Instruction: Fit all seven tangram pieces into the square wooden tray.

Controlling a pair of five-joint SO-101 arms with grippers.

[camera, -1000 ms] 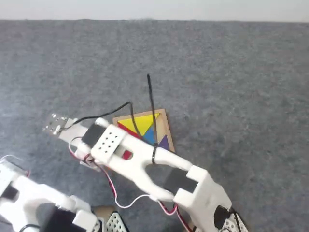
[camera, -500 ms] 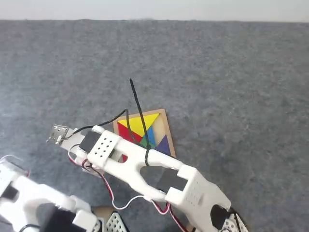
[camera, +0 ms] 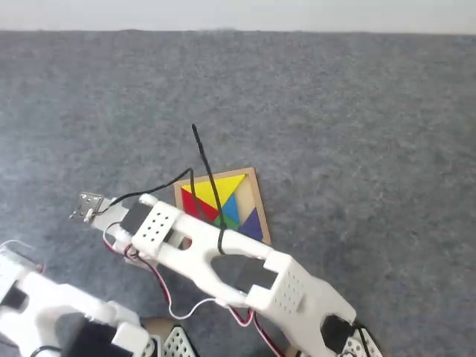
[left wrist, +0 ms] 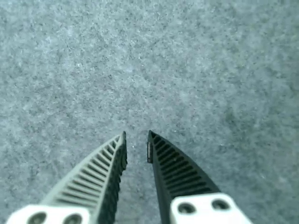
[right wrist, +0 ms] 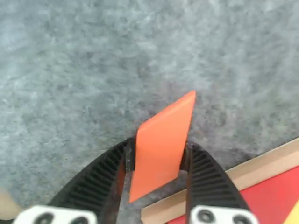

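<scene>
The square wooden tray (camera: pixel 257 195) lies mid-table with yellow (camera: pixel 216 188), red (camera: pixel 191 204), blue (camera: pixel 233 209), green (camera: pixel 222 219) and purple (camera: pixel 253 222) pieces inside. My right arm (camera: pixel 216 256) stretches across the tray's near left corner. Its gripper (right wrist: pixel 159 145) is shut on an orange parallelogram piece (right wrist: pixel 163 135), on the grey carpet just outside the tray rim (right wrist: pixel 261 163); a red piece (right wrist: pixel 280 192) lies inside that rim. My left gripper (left wrist: pixel 136 137) hangs over bare carpet, its fingers a narrow gap apart and holding nothing.
Grey carpet (camera: pixel 357 111) covers the whole table, with wide free room behind and to the right of the tray. The left arm's white body (camera: pixel 44 305) sits at the near left corner. A black cable (camera: pixel 204 160) loops up over the tray.
My right arm has sunk lower and shifted slightly toward the near edge, and its gripper has closed on the orange piece; its black cable swung left. The left arm stayed put.
</scene>
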